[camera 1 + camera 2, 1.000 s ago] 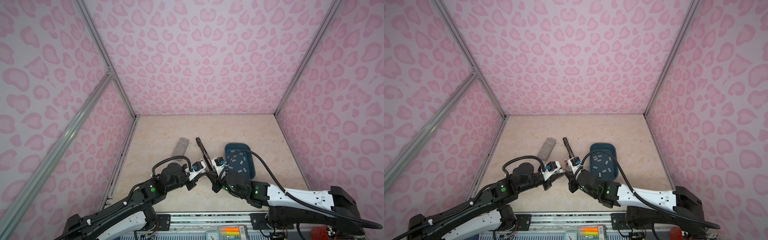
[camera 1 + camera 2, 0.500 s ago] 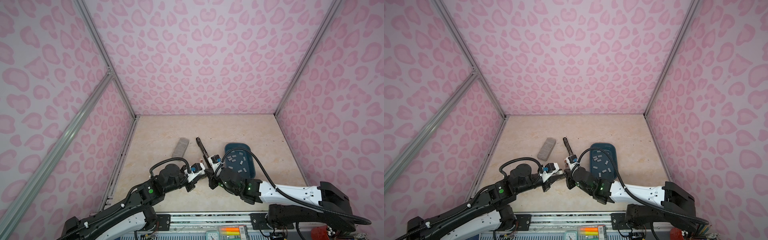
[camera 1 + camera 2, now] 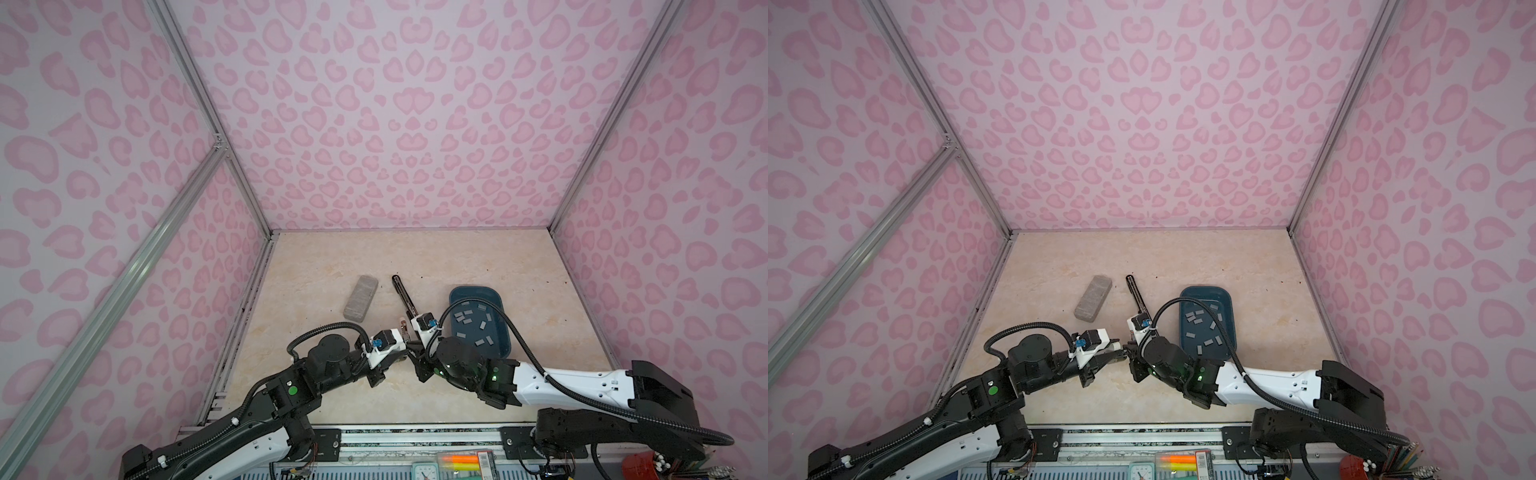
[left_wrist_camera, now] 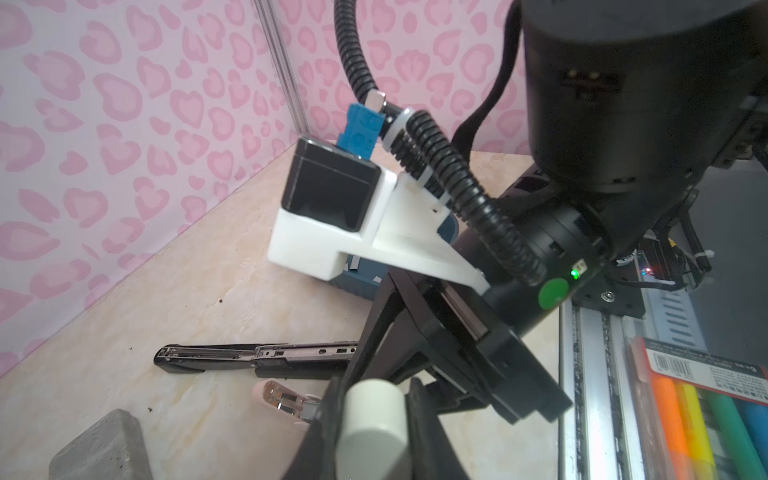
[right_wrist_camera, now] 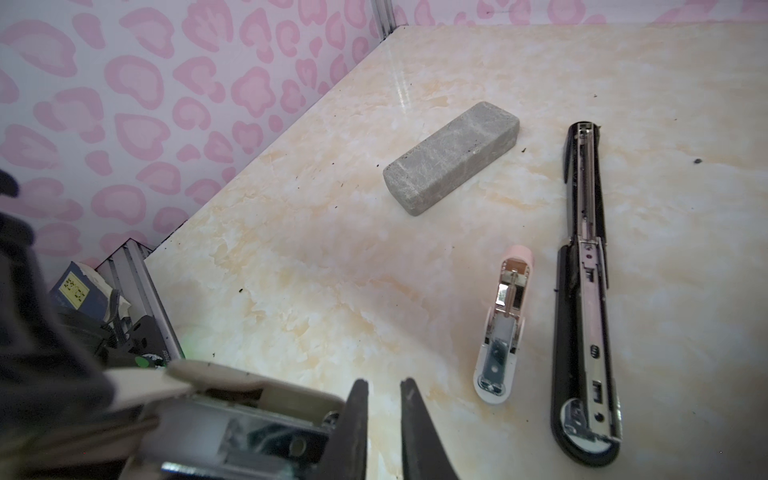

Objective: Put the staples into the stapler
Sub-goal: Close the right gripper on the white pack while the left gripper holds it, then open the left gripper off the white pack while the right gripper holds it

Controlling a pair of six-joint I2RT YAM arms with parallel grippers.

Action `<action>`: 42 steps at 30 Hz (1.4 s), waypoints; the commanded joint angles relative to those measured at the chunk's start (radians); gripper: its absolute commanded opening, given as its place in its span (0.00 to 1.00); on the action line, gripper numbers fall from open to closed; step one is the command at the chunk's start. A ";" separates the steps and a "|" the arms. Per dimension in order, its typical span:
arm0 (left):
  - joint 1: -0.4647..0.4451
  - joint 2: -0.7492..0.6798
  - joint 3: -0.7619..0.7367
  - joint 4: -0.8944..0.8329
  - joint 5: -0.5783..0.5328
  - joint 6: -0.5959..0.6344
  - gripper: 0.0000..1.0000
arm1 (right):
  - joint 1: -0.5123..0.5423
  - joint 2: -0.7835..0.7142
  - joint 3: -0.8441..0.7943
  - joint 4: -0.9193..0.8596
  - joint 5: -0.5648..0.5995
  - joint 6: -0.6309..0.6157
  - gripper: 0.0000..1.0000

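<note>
The black stapler (image 3: 404,297) (image 5: 584,291) lies opened flat on the table, left of the blue tray (image 3: 476,289). Several grey staples (image 3: 473,322) (image 3: 1204,328) lie loose in that tray. My left gripper (image 4: 374,386) (image 3: 1119,355) is shut on a white stapler (image 5: 249,415) and holds it well above the table near the table's front. My right gripper (image 5: 384,384) (image 3: 417,361) sits right beside that stapler's end. Its fingers are a narrow gap apart with only table showing between them.
A small pink-and-white stapler (image 5: 505,324) (image 4: 282,399) lies opened next to the black one. A grey speckled block (image 3: 360,303) (image 5: 451,164) rests further left. Pink patterned walls enclose the table on three sides.
My right arm has moved left towards the left gripper, and its jaws have parted a little. The left gripper has stayed shut on the white stapler, almost still.
</note>
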 commanded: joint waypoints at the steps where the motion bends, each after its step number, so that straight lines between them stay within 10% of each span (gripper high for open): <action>1: 0.001 -0.015 -0.007 0.062 -0.030 -0.001 0.04 | 0.004 0.028 0.012 0.084 -0.082 -0.019 0.17; 20: 0.001 0.001 -0.010 0.069 -0.052 0.004 0.04 | -0.082 -0.342 -0.217 0.089 -0.014 -0.120 0.45; 33: 0.001 0.049 0.016 0.052 0.221 0.064 0.04 | -0.058 -0.504 -0.366 0.214 -0.371 -0.406 0.81; 42: 0.001 0.105 0.049 0.030 0.402 0.093 0.04 | -0.033 -0.401 -0.325 0.207 -0.465 -0.475 0.84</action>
